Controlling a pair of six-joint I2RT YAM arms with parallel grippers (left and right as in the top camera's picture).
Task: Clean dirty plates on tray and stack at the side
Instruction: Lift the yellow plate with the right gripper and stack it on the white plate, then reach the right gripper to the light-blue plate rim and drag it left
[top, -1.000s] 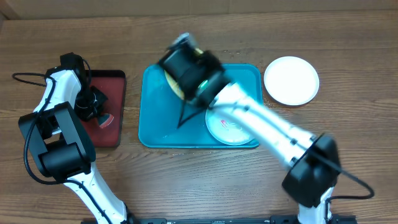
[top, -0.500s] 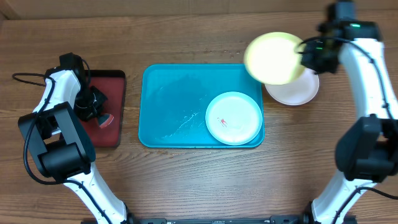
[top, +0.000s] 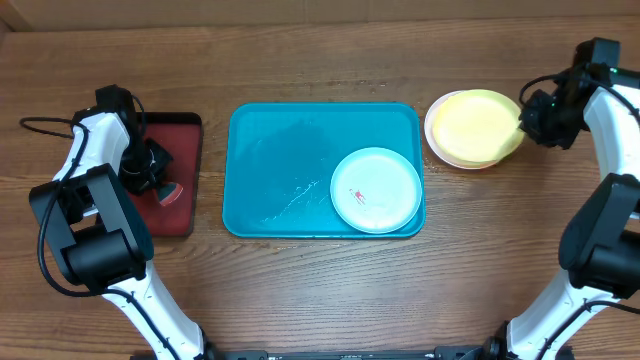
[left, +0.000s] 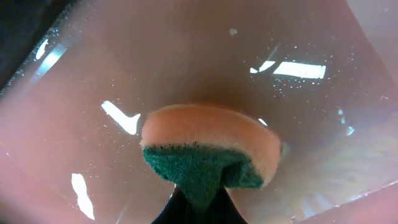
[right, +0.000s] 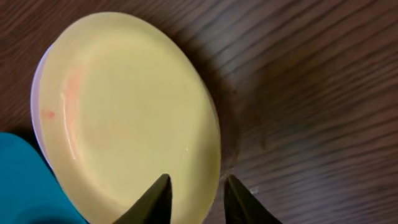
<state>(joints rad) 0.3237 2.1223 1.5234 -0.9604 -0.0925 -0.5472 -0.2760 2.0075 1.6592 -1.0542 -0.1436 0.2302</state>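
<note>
Swung out past the right edge of the teal tray (top: 280, 160) since a second earlier, the right arm (top: 612, 110) had brought the yellow-green plate (top: 480, 125) down from the air onto the white plate (top: 437, 143). On the wooden desk (top: 300, 290) that tray lay in the middle. The right arm rose along the desk's right side and bent inward at the wrist, so the right end effector (top: 528, 118) met the plate's right rim. The left arm (top: 90, 150) bent over the dark red tray (top: 178, 130), unmoved.

Seen from the right wrist, the yellow-green plate (right: 124, 112) lay face up with a faint red smear. Its near rim ran between the narrowly parted fingers of the right end effector (right: 196, 199). Whether they pressed the rim could not be told. A sliver of the white plate (right: 35, 93) showed beneath.

The mint plate (top: 376, 190) sat in the tray's right front corner, with a small red mark. The left end effector (left: 198, 200) pinched a sponge (left: 208, 152) by its green side, low over the red tray.
</note>
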